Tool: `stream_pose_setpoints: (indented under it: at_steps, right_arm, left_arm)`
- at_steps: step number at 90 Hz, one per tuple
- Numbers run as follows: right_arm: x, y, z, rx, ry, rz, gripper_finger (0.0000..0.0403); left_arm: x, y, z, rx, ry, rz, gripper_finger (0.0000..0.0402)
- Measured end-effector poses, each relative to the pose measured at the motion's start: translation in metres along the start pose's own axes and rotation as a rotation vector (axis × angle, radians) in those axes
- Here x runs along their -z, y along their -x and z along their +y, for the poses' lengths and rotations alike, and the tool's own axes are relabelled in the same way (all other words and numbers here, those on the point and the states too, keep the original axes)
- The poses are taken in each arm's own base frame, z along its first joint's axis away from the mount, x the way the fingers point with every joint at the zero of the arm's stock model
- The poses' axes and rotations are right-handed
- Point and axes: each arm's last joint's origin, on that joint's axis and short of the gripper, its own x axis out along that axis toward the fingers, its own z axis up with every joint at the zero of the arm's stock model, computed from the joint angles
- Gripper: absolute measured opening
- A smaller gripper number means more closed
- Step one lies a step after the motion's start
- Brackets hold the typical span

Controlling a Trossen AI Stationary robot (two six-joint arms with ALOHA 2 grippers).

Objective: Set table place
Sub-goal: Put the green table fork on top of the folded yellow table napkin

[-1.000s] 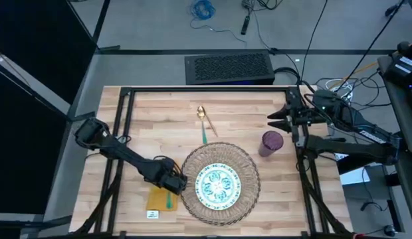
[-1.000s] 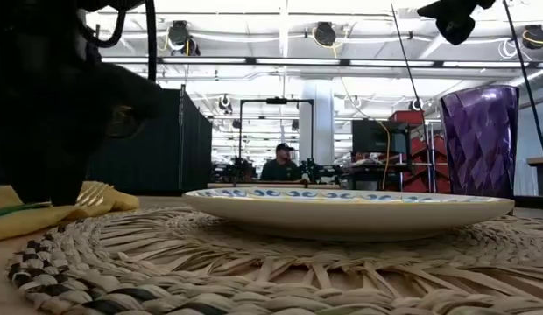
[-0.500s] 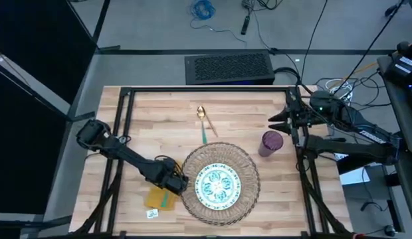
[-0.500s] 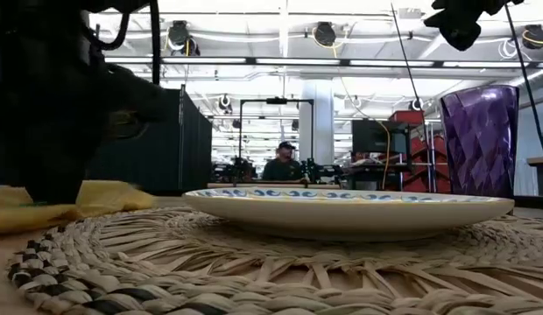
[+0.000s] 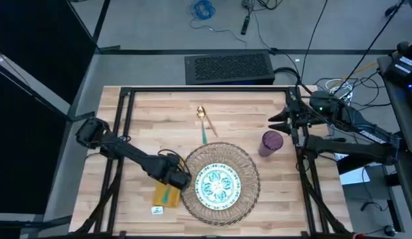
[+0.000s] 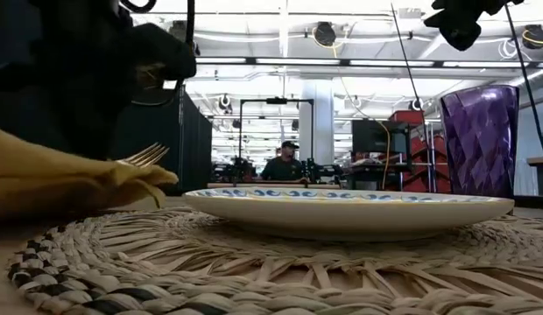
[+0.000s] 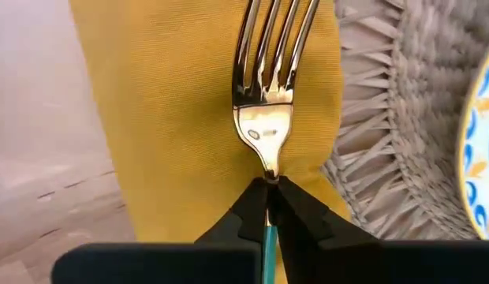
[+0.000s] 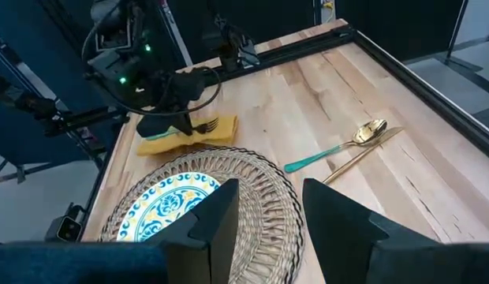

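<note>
Table place things sit near the front of the table [image 5: 146,119], which is made of light wood planks with a black metal frame. A big round woven straw mat [image 5: 242,189] lies there, and a small plate [image 5: 218,186] with a blue-green pattern sits in the middle of it. Just beside the mat, on the left arm's side, lies a mustard-yellow napkin [image 5: 167,195]. A gold fork [image 7: 268,87] with a green handle lies on top of the napkin, and one edge of the napkin rests on the rim of the mat. The left tool [image 7: 270,207] is pinched shut on the fork, right where the green handle meets the gold neck. A purple cup [image 5: 272,143] stands upright on the bare wood just beside the mat, on the right arm's side. Farther back on the table lie a gold spoon [image 5: 203,123] with a green handle and a thin gold piece of cutlery right beside it; I cannot tell what kind that one is. The right tool [image 8: 270,207] hangs above the table's back right corner, near the cup, with its two fingers spread apart and nothing between them. Behind the table is a grey floor with cables and a dark flat box. Seen from table height, the room is a big bright hall with lamps on the ceiling, and a person [image 6: 280,164] sits far away at the back.
</note>
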Motion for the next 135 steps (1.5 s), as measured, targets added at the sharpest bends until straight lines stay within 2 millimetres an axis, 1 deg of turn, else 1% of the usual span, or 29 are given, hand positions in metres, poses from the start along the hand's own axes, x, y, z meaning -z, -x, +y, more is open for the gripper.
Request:
stream_pose_setpoints:
  at_steps: [30, 61, 85, 92, 100, 112, 135]
  right_arm:
    - [0.001, 0.0, 0.0, 0.001, -0.006, 0.011, 0.013]
    - [0.001, 0.0, 0.0, 0.001, -0.007, 0.012, 0.013]
    - [0.001, 0.0, 0.0, 0.0, -0.007, 0.012, 0.013]
    - [0.001, 0.0, 0.0, -0.001, -0.007, 0.013, 0.013]
    - [0.001, 0.0, 0.0, -0.002, -0.01, 0.013, 0.013]
    - [0.002, 0.0, 0.0, -0.002, -0.011, 0.016, 0.013]
    - [0.002, 0.0, 0.0, -0.001, -0.009, 0.021, 0.013]
  left_arm:
    - [-0.005, 0.0, -0.001, 0.0, 0.0, -0.001, 0.0002]
    - [-0.005, 0.0, -0.001, 0.002, 0.002, -0.012, 0.006]
    - [-0.005, 0.0, -0.001, 0.004, 0.003, -0.012, 0.0065]
    - [-0.004, -0.004, -0.004, 0.015, 0.004, -0.011, 0.0065]
    - [-0.002, -0.013, -0.007, 0.005, 0.0, 0.002, 0.0065]
    - [0.0, -0.025, -0.006, -0.063, -0.012, 0.018, 0.0066]
    - [0.0, -0.026, -0.005, -0.079, -0.038, 0.018, 0.0066]
